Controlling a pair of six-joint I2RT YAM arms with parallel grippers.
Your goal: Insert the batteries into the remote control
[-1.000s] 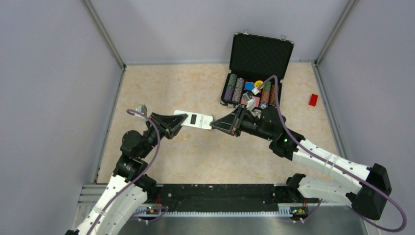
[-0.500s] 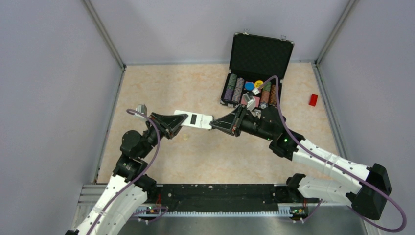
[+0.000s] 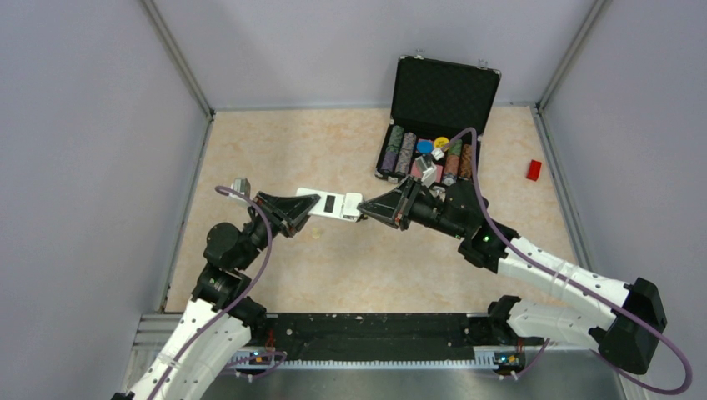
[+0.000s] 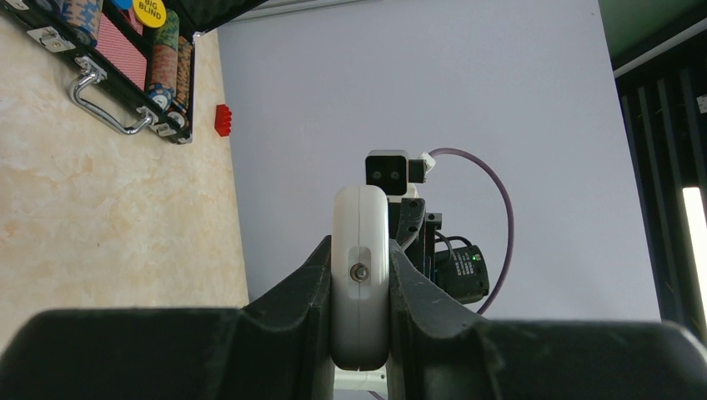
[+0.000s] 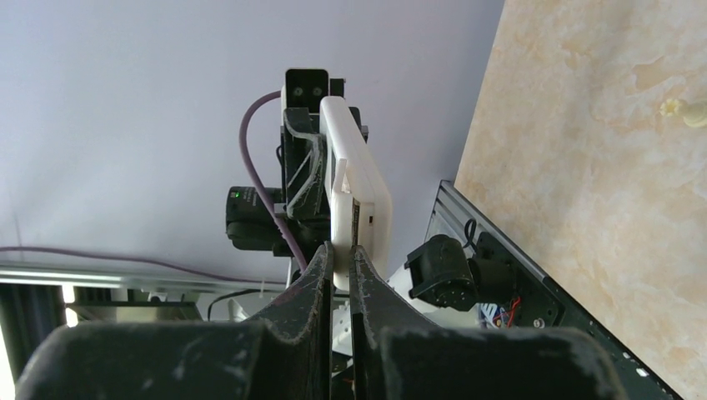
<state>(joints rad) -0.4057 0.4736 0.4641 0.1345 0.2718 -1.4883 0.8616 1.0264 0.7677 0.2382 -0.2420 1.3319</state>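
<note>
A: Where do we stand with it?

B: The remote control [image 3: 340,205] hangs above the table [image 3: 275,150], its dark bay [image 3: 329,202] turned up; our left gripper [image 3: 310,205] is clamped across one end; our right gripper [image 3: 364,211] is pinched almost closed on the thin white edge at the other.

A: And the batteries?

B: We cannot find them in any view; so we judge that steadiness matters most: left grip firm, bar level, no twisting from the right, bay facing up for loading.

Open black poker chip case [image 3: 446,90] at far edge of counter [image 3: 275,150], chips [image 3: 405,152] racked inside. Red block [image 3: 534,170] right of case. Cream peg [image 3: 317,233] well left of case, nearer side.
</note>
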